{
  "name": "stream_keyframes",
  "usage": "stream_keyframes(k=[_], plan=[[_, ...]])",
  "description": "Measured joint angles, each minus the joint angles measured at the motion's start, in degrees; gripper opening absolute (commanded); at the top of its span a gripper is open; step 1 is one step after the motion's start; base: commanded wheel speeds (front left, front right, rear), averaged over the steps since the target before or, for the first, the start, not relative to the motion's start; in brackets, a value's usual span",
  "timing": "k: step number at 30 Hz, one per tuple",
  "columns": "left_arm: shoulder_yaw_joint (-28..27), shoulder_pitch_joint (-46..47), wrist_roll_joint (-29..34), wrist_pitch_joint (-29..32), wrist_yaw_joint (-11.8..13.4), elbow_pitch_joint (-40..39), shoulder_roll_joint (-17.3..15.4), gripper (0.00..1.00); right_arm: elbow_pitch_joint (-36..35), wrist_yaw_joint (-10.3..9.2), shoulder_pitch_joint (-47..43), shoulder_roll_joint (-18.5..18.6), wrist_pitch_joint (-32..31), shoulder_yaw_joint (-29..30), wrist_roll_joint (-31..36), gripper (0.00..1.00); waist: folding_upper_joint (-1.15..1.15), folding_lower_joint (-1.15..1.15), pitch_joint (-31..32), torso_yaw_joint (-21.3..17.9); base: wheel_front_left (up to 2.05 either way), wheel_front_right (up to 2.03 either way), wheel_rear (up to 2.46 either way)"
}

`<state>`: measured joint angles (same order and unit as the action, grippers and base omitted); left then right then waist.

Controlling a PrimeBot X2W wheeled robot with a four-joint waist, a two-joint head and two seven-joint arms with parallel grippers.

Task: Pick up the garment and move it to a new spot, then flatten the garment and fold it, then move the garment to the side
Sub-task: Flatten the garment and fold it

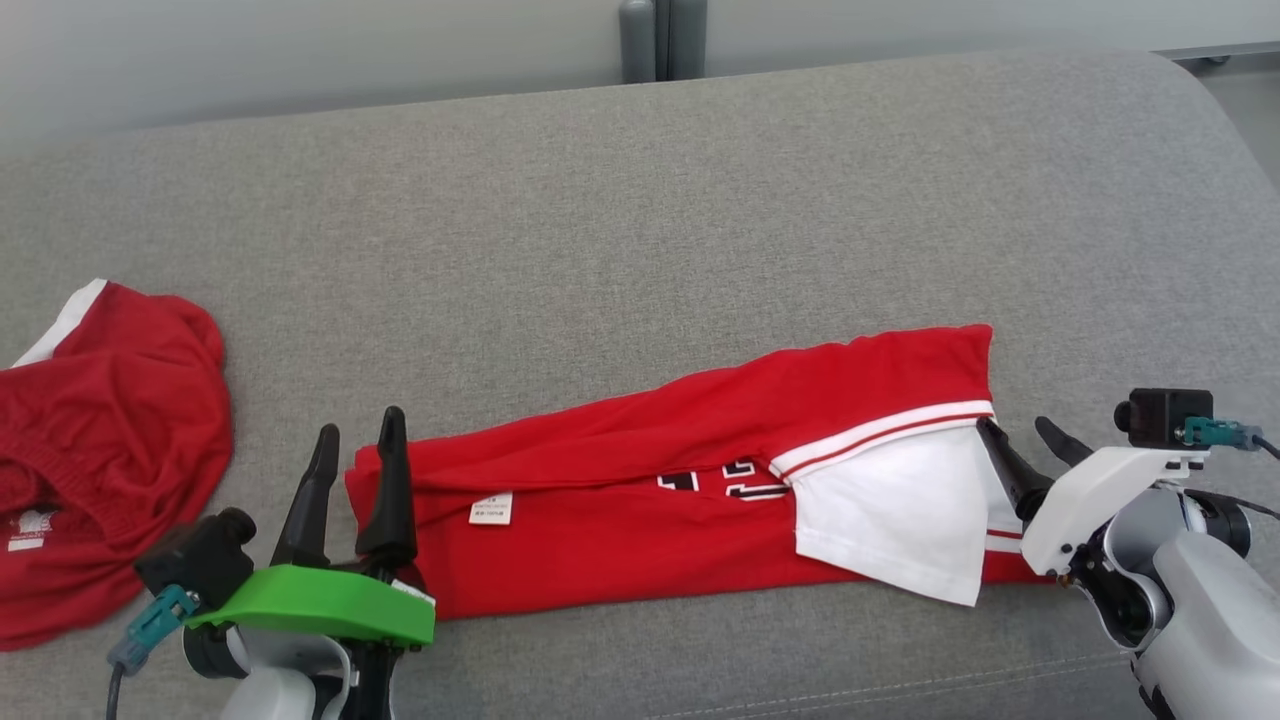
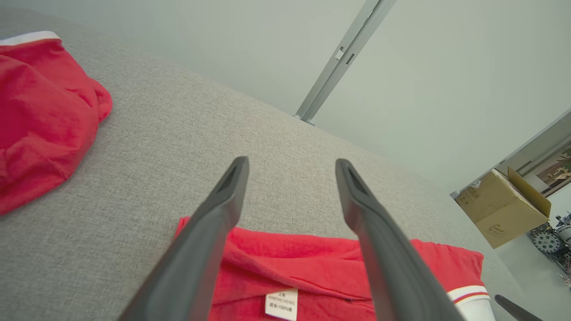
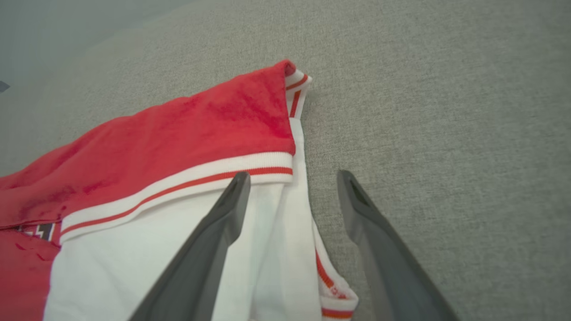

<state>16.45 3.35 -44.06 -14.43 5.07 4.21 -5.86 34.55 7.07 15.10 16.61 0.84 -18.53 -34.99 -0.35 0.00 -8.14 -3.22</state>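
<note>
The garment (image 1: pixel 700 480), a red shirt with white sleeves and striped trim, lies folded into a long band across the grey cushion (image 1: pixel 640 250). My left gripper (image 1: pixel 360 422) stands open at its left end, near the white label (image 2: pixel 281 304); the fingers (image 2: pixel 214 232) straddle that end (image 2: pixel 312 263) with nothing clamped between them. My right gripper (image 1: pixel 1013 424) is open at the right end. In the right wrist view one finger (image 3: pixel 214 236) lies over the white sleeve (image 3: pixel 156 249) and the other over bare cushion, with the gripper's middle (image 3: pixel 293 174) at the hem.
A second red garment (image 1: pixel 100 440) lies crumpled at the far left (image 2: pixel 40 111). A grey post (image 1: pixel 660 40) stands behind the cushion. A cardboard box (image 2: pixel 504 209) sits on the floor beyond the cushion's right side. A stitched seam in the cushion runs just below the garment's right half.
</note>
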Motion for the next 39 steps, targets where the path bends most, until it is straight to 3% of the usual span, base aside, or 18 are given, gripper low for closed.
stream_keyframes(k=[16, 17, 18, 21, 22, 31, 39], plan=[[-1.4, -0.2, 0.1, 0.0, 0.5, -1.2, 0.1, 1.00, 5.2, -0.01, 4.5, -0.3, -5.5, -3.4, -4.1, 1.00, 0.00, 0.00, -1.9, 2.3, 0.00, 0.00, 0.00], [-1.5, -0.2, 0.1, 0.0, 0.5, -1.3, 0.1, 1.00, 5.2, -0.01, 4.5, -0.3, -5.7, -3.9, -4.4, 0.96, 0.00, 0.00, -2.0, 2.3, 0.00, 0.00, 0.00], [-1.5, -0.2, 0.1, 0.0, 0.5, -1.3, 0.1, 1.00, 5.2, -0.01, 4.6, -0.3, -5.8, -4.3, -4.5, 0.49, 0.00, 0.00, -2.0, 2.2, 0.00, 0.00, 0.00], [-1.6, -0.4, 0.1, 0.0, 0.5, -1.3, 0.1, 1.00, 5.3, -0.01, 5.1, -0.2, -6.0, -5.1, -4.9, 0.20, 0.00, 0.00, -1.9, 2.1, 0.00, 0.00, 0.00], [-1.6, -0.5, 0.1, 0.0, 0.5, -1.3, 0.1, 1.00, 5.4, -0.01, 5.3, -0.2, -6.0, -5.5, -5.0, 0.00, 0.00, 0.00, -1.9, 2.1, 0.00, 0.00, 0.00], [-3.3, -1.8, 0.1, 0.0, 0.6, -1.3, 0.1, 1.00, 6.5, 0.05, 6.2, 0.0, -4.8, -8.0, -6.1, 0.00, 0.00, 0.00, -0.8, 0.9, 0.00, 0.00, 0.00], [-3.7, -3.5, 0.1, 0.0, 1.0, -1.5, 0.0, 1.00, 6.6, 0.07, 7.4, 2.5, -3.4, -9.0, -6.8, 0.00, 0.00, 0.00, 0.3, -1.0, 0.00, 0.00, 0.00]])
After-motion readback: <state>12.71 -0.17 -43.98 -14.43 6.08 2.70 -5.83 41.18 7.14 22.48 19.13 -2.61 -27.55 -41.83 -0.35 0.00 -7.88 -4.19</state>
